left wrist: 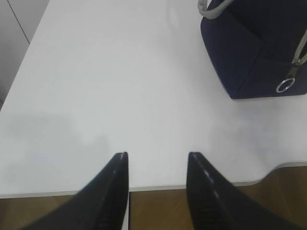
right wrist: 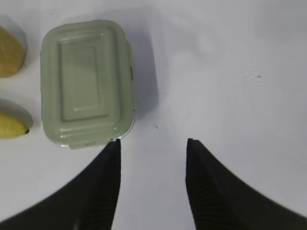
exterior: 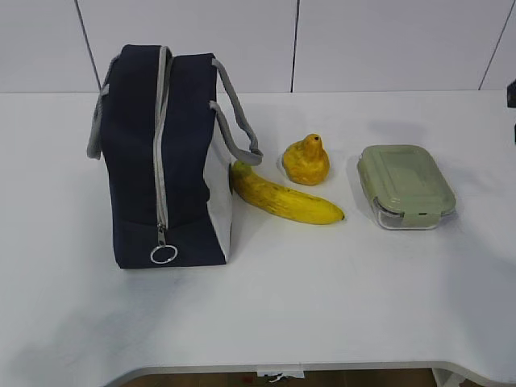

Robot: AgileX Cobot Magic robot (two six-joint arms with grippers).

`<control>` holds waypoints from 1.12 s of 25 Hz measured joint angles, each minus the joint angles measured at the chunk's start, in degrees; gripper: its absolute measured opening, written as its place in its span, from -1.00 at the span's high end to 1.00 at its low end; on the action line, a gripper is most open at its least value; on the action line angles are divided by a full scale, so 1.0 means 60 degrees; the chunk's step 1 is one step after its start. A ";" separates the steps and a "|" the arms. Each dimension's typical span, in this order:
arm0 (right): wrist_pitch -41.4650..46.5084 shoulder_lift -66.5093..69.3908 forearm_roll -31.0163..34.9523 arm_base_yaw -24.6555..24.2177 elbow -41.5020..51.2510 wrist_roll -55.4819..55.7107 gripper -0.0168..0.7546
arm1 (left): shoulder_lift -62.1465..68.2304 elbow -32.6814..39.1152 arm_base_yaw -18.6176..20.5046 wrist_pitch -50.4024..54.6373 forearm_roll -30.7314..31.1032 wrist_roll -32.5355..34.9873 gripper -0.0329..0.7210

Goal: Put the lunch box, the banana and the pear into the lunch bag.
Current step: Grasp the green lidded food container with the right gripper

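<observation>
Zipped lunch bag (exterior: 165, 157) stands left of frame; banana (exterior: 286, 197), pear (exterior: 306, 161) and lunch box (exterior: 405, 187) lie rightward on the bench (exterior: 322, 298). Left hand (left wrist: 157, 160) and right hand (right wrist: 153, 146) both released, empty.

Left to right: lunch bag (exterior: 165, 161), banana (exterior: 284, 196) before pear (exterior: 306, 160), lunch box (exterior: 405, 186).

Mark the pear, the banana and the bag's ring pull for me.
pear (exterior: 306, 163), exterior view, on its round body.
banana (exterior: 282, 199), exterior view, mid-length of the peel.
ring pull (exterior: 164, 255), exterior view, on the metal ring.
</observation>
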 joint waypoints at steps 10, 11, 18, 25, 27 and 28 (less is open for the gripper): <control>0.0445 0.1636 0.3117 -0.2105 -0.1530 -0.2761 0.04 | 0.0000 0.0000 0.0000 0.0000 0.0000 0.0000 0.10; 0.0494 0.1766 0.3682 -0.2404 -0.1557 -0.3230 0.04 | 0.0000 0.0000 0.0000 0.0000 0.0000 0.0000 0.10; 0.1590 0.2914 0.8100 -0.4167 -0.1631 -0.7233 0.04 | 0.0000 0.0000 0.0000 -0.0004 0.0000 0.0000 0.10; 0.3727 0.4985 1.0729 -0.4952 -0.2347 -0.9863 0.04 | 0.0000 0.0000 0.0000 -0.0020 0.0000 0.0000 0.10; 0.3755 0.5570 1.0819 -0.4952 -0.2685 -1.0093 0.04 | 0.0000 0.0000 0.0000 -0.0020 0.0000 0.0000 0.10; 0.3755 0.5847 1.0861 -0.4952 -0.2826 -1.0162 0.04 | 0.0000 0.0000 0.0000 -0.0020 0.0000 0.0000 0.10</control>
